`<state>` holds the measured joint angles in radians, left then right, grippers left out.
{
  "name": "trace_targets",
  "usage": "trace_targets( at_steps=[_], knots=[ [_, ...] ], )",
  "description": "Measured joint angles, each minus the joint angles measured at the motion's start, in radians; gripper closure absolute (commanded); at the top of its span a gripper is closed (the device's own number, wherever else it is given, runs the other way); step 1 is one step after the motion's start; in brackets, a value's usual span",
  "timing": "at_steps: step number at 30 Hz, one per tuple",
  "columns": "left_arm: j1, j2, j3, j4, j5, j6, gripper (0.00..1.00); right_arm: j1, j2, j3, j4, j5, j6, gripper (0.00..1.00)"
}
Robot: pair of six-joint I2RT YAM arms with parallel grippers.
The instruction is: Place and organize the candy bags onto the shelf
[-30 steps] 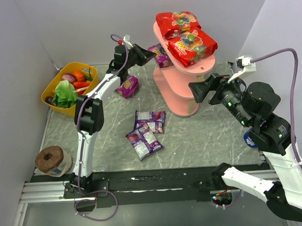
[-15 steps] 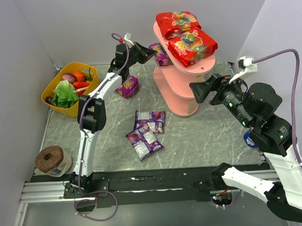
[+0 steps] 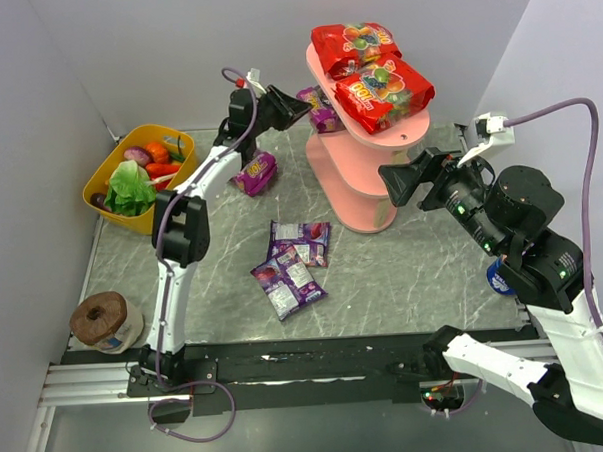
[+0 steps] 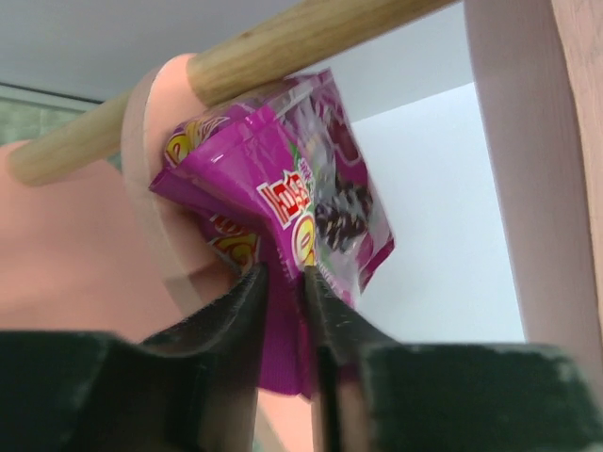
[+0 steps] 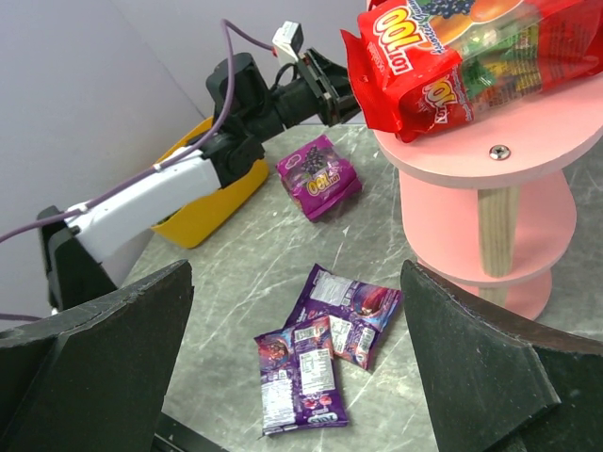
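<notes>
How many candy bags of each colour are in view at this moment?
Red candy bags: 2
Purple candy bags: 4, one just in front of the left gripper; the overlapping ones on the table could hide another
Total: 6

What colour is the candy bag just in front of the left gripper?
The bag is magenta-purple with yellow-and-white print; clearest in the left wrist view.

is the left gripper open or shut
Slightly open: the left gripper is just in front of a purple bag at the edge of the shelf.
</notes>
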<state>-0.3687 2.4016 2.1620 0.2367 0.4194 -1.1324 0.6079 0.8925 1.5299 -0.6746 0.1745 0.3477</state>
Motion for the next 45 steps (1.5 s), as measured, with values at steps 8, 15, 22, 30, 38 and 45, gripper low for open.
trace_targets(
  at_steps=[8,15,22,30,38,45],
  knots=[
    [0.0,-0.129,-0.075,-0.08,-0.028,0.105,0.26,0.0,0.0,0.0,0.0,-0.01,0.001,0.03],
    [0.006,-0.251,-0.185,-0.122,-0.064,0.171,0.13,0.0,0.001,0.0,0.0,-0.011,0.001,0.02],
    [0.019,-0.414,-0.36,-0.283,-0.225,0.263,0.04,0.0,0.011,0.012,-0.042,0.006,0.005,0.02],
    [0.055,-0.587,-0.574,-0.411,-0.433,0.29,0.01,0.0,0.033,0.035,-0.092,0.039,0.023,0.02],
    [0.091,-0.583,-0.755,-0.443,-0.436,0.238,0.07,0.0,0.049,0.035,-0.115,0.05,0.031,0.02],
    [0.077,-0.532,-0.82,-0.396,-0.406,0.112,0.07,0.0,0.047,0.035,-0.117,0.06,0.038,0.03]
  ],
)
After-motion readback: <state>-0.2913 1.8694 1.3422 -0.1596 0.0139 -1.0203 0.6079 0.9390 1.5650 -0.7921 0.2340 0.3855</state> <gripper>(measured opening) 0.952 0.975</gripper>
